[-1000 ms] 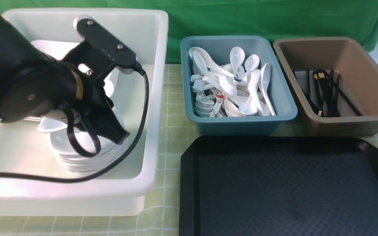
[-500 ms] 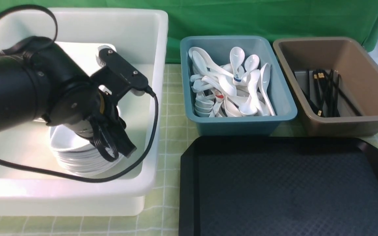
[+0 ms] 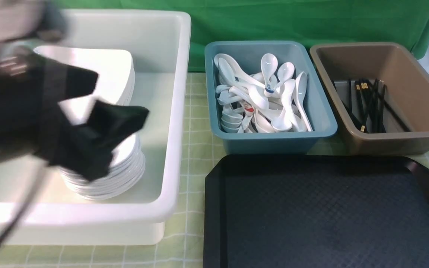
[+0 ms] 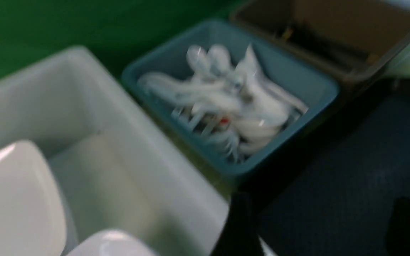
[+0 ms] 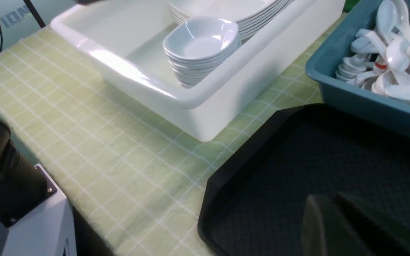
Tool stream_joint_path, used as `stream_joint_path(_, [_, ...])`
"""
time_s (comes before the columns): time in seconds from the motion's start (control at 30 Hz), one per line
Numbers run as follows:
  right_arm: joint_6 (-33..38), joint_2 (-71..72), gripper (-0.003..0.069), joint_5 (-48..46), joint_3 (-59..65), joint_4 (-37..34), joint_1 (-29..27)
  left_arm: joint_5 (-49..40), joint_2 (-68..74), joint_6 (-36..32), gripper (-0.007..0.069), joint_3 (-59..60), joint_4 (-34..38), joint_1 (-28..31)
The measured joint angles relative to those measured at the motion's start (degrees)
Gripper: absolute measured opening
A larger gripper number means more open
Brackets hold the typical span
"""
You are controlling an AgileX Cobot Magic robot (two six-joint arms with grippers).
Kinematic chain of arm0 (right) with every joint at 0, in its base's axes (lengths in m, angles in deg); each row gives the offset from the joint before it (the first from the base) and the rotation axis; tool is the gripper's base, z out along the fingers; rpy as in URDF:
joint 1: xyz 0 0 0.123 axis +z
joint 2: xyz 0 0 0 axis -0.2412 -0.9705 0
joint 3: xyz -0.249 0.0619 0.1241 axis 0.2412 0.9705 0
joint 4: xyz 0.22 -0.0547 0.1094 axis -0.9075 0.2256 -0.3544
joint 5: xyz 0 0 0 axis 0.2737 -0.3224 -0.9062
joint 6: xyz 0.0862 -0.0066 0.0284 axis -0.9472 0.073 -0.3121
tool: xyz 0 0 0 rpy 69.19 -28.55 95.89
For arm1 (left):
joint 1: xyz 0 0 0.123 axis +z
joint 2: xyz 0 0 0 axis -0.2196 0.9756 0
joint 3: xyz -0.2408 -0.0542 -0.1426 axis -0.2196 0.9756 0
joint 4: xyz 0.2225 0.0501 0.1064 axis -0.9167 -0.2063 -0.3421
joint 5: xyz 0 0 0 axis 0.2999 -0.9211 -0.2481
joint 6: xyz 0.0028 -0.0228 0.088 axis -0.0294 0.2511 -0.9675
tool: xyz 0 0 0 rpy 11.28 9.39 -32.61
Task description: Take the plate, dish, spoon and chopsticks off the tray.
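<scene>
The black tray lies at the front right with nothing on it; it also shows in the right wrist view. White plates and small dishes sit stacked in the white bin. White spoons fill the teal bin. Black chopsticks lie in the brown bin. My left gripper is open and empty, a blur over the white bin's left side. My right gripper hangs over the tray with its fingers together and nothing between them.
The teal bin and the brown bin stand behind the tray. A green checked cloth covers the table. A green backdrop hangs behind. The robot's base is at the table's near edge.
My left arm has risen from the dish stack and now shows as a blur. The stack of dishes is more exposed. The tray and bins have not moved.
</scene>
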State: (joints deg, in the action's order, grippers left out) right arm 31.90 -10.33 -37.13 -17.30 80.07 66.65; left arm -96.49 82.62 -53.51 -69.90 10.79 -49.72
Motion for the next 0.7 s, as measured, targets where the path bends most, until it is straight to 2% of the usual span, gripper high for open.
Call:
stream_joint_path(0.03, [0.00, 0.00, 0.0070, -0.06, 0.00, 0.00, 0.00, 1.49, -1.42, -0.40, 0.0417, 1.29, 1.03, 0.00])
stream_joint_path(0.07, [0.00, 0.00, 0.0074, -0.12, 0.00, 0.00, 0.00, 7.76, -6.46, -2.97, 0.0288, 6.43, 4.52, -0.11])
stream_joint_path(0.1, [0.00, 0.00, 0.0076, -0.05, 0.00, 0.00, 0.00, 11.33, -9.56, -4.34, 0.0204, 9.49, 6.68, -0.11])
stream_joint_path(0.13, [0.00, 0.00, 0.0077, -0.05, 0.00, 0.00, 0.00, 11.33, -9.56, -4.34, 0.0204, 9.49, 6.68, -0.11])
stream_joint_path(0.17, [0.06, 0.00, 0.0083, 0.09, 0.00, 0.00, 0.00, 17.44, -13.32, -5.66, 0.0076, 14.95, 9.09, -0.11])
stream_joint_path(0.2, [0.12, 0.00, 0.0087, 0.18, 0.00, 0.00, 0.00, 19.94, -14.35, -5.99, 0.0044, 17.17, 9.67, -0.11])
stream_joint_path(0.37, [0.12, 0.00, 0.0094, 0.22, 0.00, 0.00, 0.00, 26.08, -16.36, -6.76, 0.0012, 22.97, 10.19, -0.11])
stream_joint_path(0.7, [0.12, 0.00, 0.0109, 0.24, 0.00, 0.00, -0.22, 27.34, -16.06, -6.89, 0.0012, 28.70, 9.88, -0.11])
